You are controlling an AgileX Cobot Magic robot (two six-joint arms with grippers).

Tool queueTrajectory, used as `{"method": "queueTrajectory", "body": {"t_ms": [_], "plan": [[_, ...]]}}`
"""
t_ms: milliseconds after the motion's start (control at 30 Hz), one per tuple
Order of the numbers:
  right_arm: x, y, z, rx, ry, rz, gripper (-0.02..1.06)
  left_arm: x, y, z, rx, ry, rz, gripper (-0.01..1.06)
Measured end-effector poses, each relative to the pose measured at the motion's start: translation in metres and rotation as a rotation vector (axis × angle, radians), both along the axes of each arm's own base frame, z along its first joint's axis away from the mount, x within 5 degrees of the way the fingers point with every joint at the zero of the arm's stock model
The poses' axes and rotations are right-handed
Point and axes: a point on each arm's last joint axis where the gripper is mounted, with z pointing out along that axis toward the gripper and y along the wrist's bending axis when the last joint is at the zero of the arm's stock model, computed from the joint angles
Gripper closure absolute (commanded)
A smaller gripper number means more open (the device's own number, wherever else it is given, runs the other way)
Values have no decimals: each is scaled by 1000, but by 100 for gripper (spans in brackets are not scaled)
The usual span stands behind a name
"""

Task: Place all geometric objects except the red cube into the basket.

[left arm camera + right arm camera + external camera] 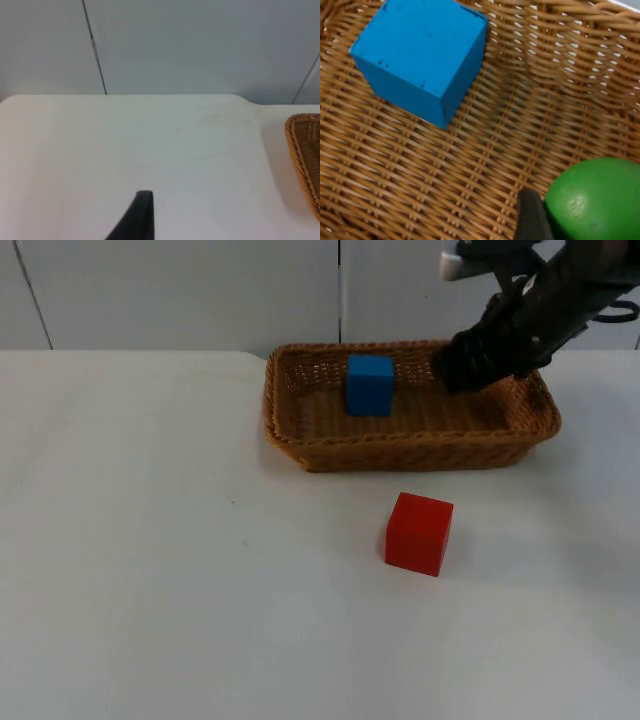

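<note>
My right pincer [462,370] hangs inside the wicker basket [410,452], over its right half near the back wall. At my right wrist I see one black fingertip [532,215] pressed against a green ball [597,200], which sits just above the woven floor; I read the pincer as pinching that ball, though the second finger is hidden from me. The blue cube [370,385] rests on the basket floor left of the pincer, near the back wall and apart from the ball. The basket stands on the white surface [150,570] close to the grey partition wall [180,290]. The red cube [419,533] sits on the surface in front of the basket, outside it. My left pincer waits over bare surface left of the basket, one fingertip [137,220] visible; I cannot tell whether it is spread.
</note>
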Motion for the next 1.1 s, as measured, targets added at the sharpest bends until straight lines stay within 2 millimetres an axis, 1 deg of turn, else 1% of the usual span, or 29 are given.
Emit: {"method": "queueTrajectory", "body": {"t_ms": [67,100,133,167,233,267,300,367,533,600,667,700,767,800,833,867,933,967,1000,1100], "plan": [[0,0,-4,-2,6,0,96,0,0,0,0,2,0,0],[0,0,-4,-2,6,0,89,0,0,0,0,2,0,0],[1,0,-6,-3,9,0,89,0,0,0,0,2,0,0],[1,0,-9,-4,15,0,80,0,0,0,0,2,0,0],[1,0,-13,-7,24,0,49,0,0,0,0,2,0,0],[1,0,-15,-8,30,0,49,0,0,0,0,2,0,0],[1,0,-15,-8,31,0,31,0,0,0,0,2,0,0],[1,0,-15,-8,31,0,-1,0,0,0,0,2,0,0],[1,0,-7,-4,15,0,0,0,0,0,0,2,0,0],[0,0,7,0,-14,5,0,0,0,0,0,2,0,0],[-2,0,29,4,-57,15,0,0,0,0,0,2,0,0],[-2,0,29,4,-57,15,0,0,0,0,0,2,0,0],[-5,-1,56,11,-108,22,0,0,0,0,0,2,0,0],[-10,-3,83,23,-155,25,0,0,0,0,-1,2,1,0],[-10,-3,83,23,-155,25,0,0,0,0,-1,2,1,0],[-14,-4,98,28,-178,27,0,0,0,0,-1,2,1,0],[-27,-7,138,45,-236,29,0,0,0,0,-1,2,1,0],[-34,-9,154,51,-256,31,0,0,0,0,2,2,1,0],[-34,-9,154,51,-256,31,0,0,0,0,2,2,1,0],[-58,-15,205,72,-329,36,0,0,1,0,18,-2,2,0]]}}
